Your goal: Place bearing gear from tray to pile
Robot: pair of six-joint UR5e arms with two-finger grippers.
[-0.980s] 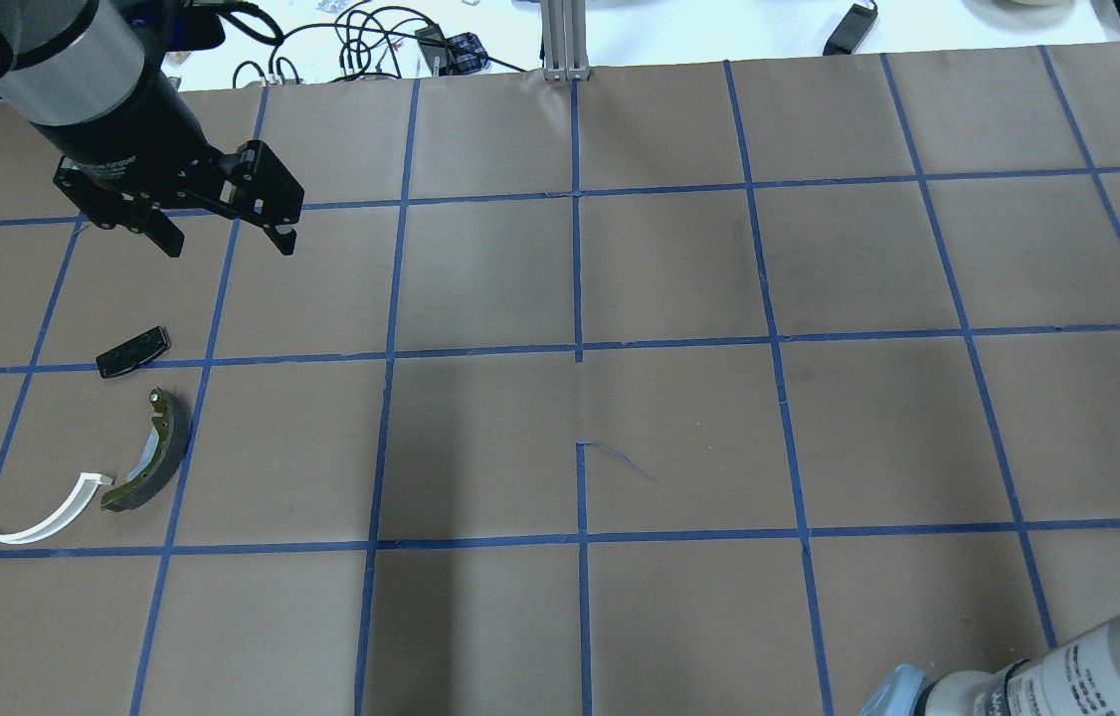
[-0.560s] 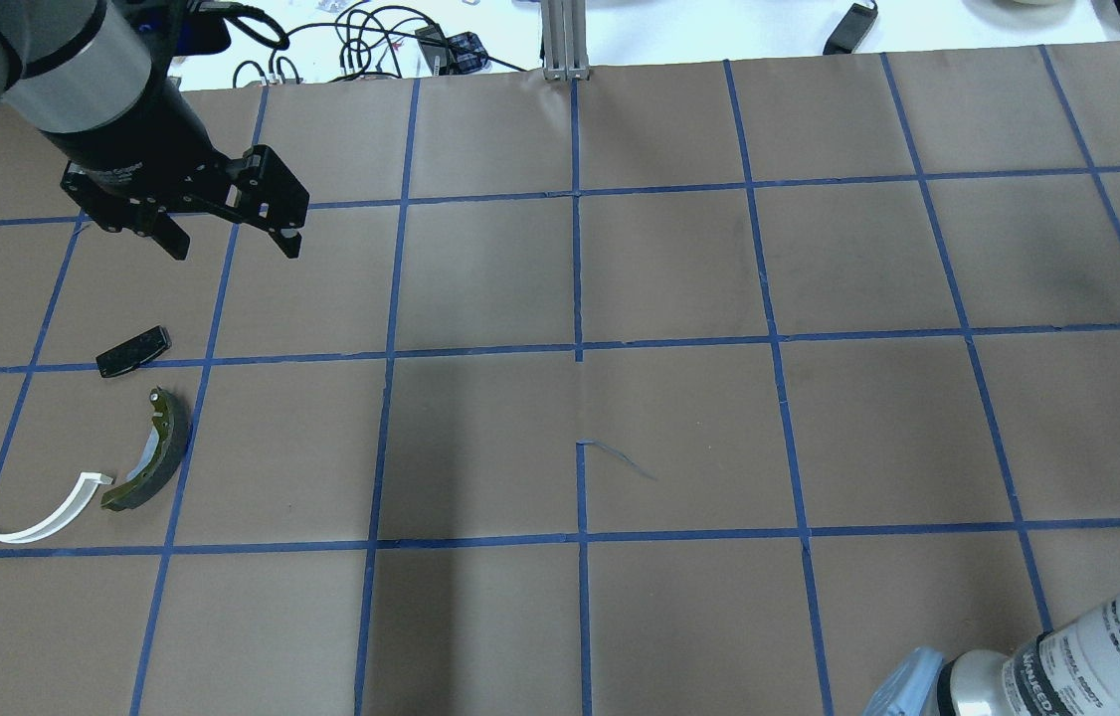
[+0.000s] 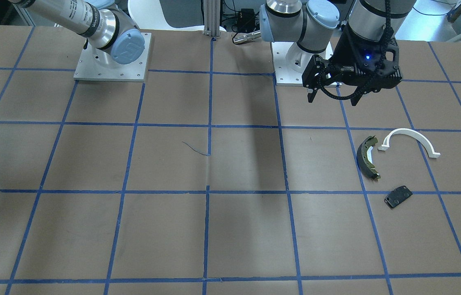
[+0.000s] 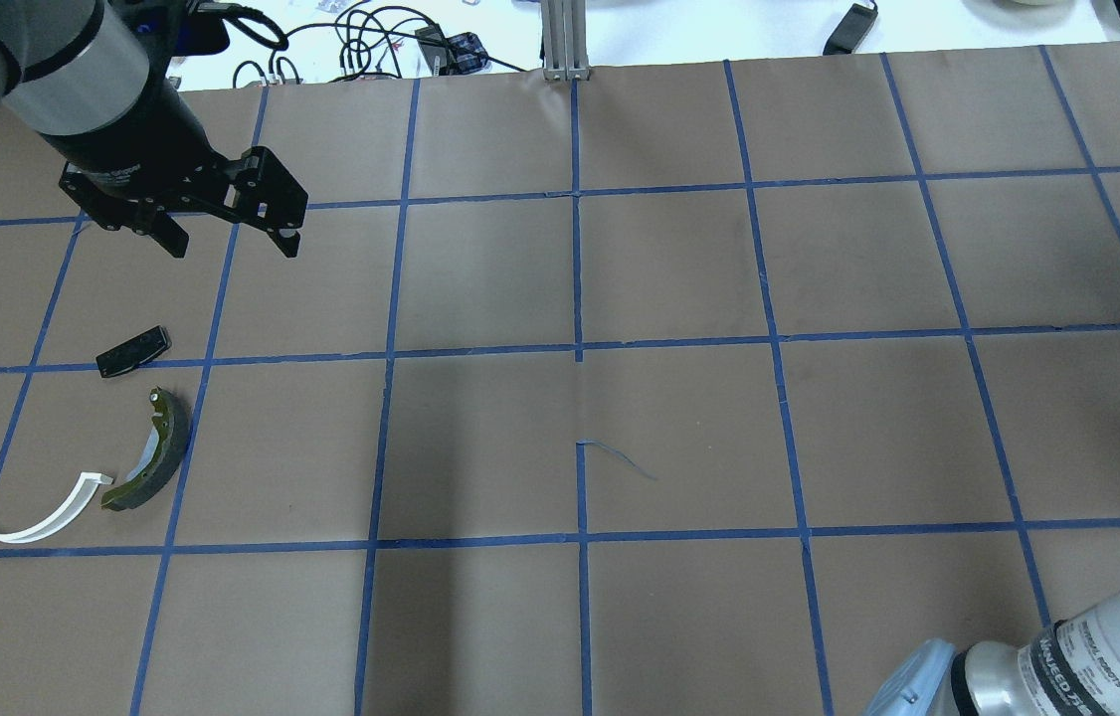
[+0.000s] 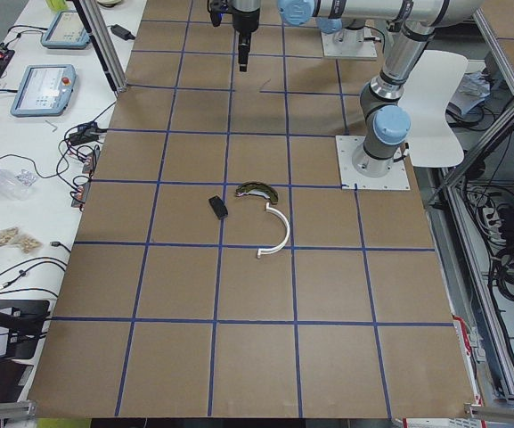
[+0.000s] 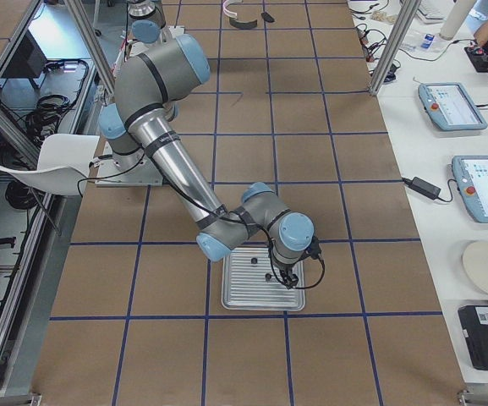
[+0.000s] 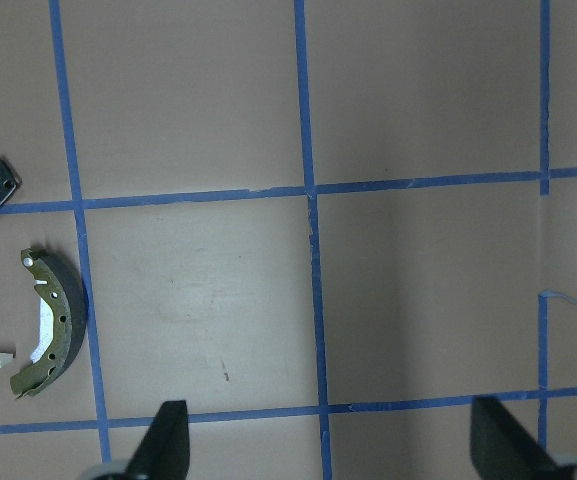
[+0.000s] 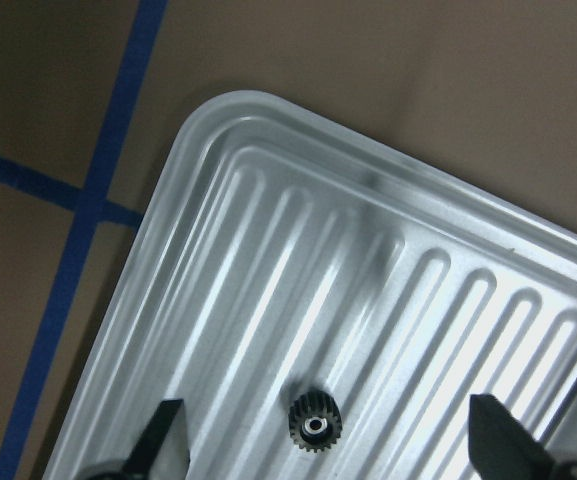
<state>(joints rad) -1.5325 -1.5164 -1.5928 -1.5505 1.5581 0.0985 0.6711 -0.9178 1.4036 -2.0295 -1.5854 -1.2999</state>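
Writing is scarce and small. The right arm [image 4: 1077, 651] carries a label of black print with a square code on its silver tube, but I cannot read the words with certainty. The left gripper [image 4: 229, 244] has a line of pale print on its black body, also too small to read.

The left gripper hangs above the brown table [image 4: 679, 268], its two fingers spread wide with nothing between them and touching nothing. It is to the side of the pile, toward the middle of the table. The pile lies on the table on the robot's left: a dark olive brake shoe [image 4: 157, 452], a white half-ring [image 4: 63, 517] with one end just beside the shoe, and a small black plate [image 4: 132, 352] lying a little apart from them.

The right gripper [image 8: 330, 445] is low over a ribbed metal tray [image 8: 268, 200] at the other end of the table. Its fingers [image 8: 163, 445] are far apart, one on each side of the small black gear [image 8: 313, 423], and neither touches it. The gear lies flat on the tray floor, with a bright hole in its middle. From the right side camera a second small dark part [image 6: 254, 261] shows on the tray, too small to identify.
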